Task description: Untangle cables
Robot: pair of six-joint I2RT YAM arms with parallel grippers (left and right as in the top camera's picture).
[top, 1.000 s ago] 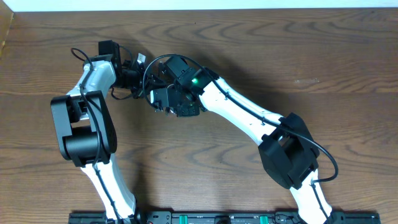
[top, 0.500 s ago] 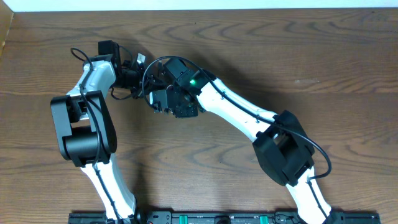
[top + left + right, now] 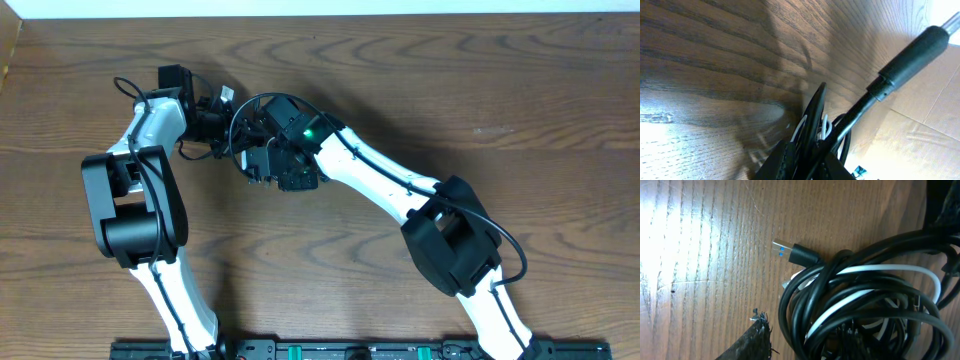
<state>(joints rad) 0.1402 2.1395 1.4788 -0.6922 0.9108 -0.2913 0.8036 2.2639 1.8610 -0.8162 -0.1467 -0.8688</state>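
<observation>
The cables (image 3: pixel 865 295) lie as one tight coil on the bench (image 3: pixel 700 255), on its far left part, directly between the two hands; so neither arm is really nearer, both are at the bundle; the left hand (image 3: pixel 222 125) comes at it from the left and the right hand (image 3: pixel 262 160) from the right and a little nearer to the robot

In the left wrist view the fingers (image 3: pixel 785 160) stand narrow, with black loops and a white strand rising from between them; I judge this as a grip on the coil; the right hand is partly open and I see nothing held in it; only one frayed fingertip (image 3: pixel 757 337) shows clearly, just beside the outer black loop

The relation which matters for the next move, I think, is the free plug (image 3: pixel 795 254); it sticks out of the coil on the side of this fingertip, flat on the wood, its long axis slanted, with the silver tip pointing away from the bundle; the white cord (image 3: pixel 880 272) is woven deeper among the black ones

Both forearms reach in low and their wrists are turned toward each other
</observation>
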